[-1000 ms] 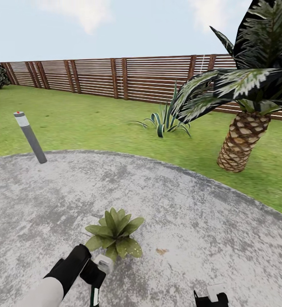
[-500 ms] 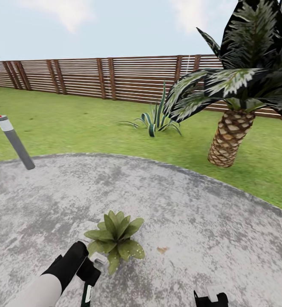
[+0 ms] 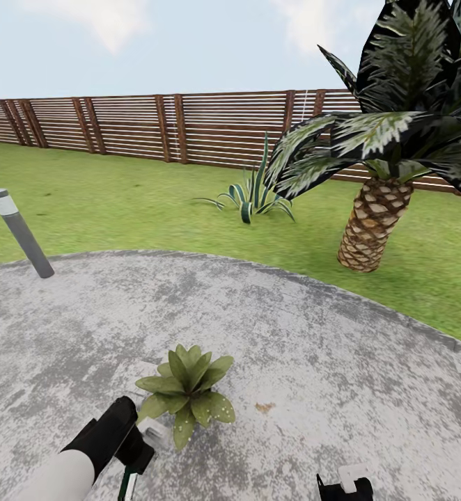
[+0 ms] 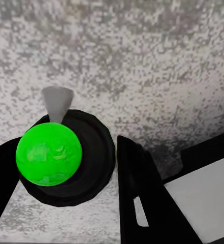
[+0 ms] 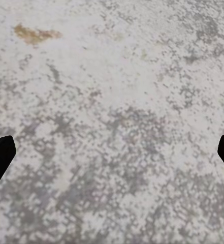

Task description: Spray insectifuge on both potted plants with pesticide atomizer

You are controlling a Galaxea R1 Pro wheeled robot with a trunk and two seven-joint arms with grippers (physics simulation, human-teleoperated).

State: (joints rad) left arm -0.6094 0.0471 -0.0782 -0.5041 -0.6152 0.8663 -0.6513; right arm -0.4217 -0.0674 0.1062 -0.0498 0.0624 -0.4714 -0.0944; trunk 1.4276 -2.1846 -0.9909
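Note:
One potted plant (image 3: 186, 394), a low green rosette, sits on the grey paving of the garden (image 3: 279, 327), close in front of me. My left gripper (image 3: 137, 451) hangs just beside its near-left leaves and is shut on the pesticide atomizer (image 3: 127, 485), a slim dark bottle with a white label. In the left wrist view the atomizer (image 4: 50, 155) shows end-on, a dark round body with a bright green cap, held between the black fingers (image 4: 134, 183) above the paving. My right gripper (image 3: 344, 487) is low at the right, and its view shows it open (image 5: 112, 155) over bare paving.
A grey bollard lamp (image 3: 19, 234) stands at the paving's left edge. On the lawn beyond are a striped agave (image 3: 252, 195) and a palm tree (image 3: 374, 226). A brown slatted fence (image 3: 154, 129) closes the back. A small brown stain (image 3: 264, 407) marks the paving.
The head view has swung a little to the right. My left gripper with the atomizer has drawn down and to the left, slightly away from the plant. The right gripper has not moved.

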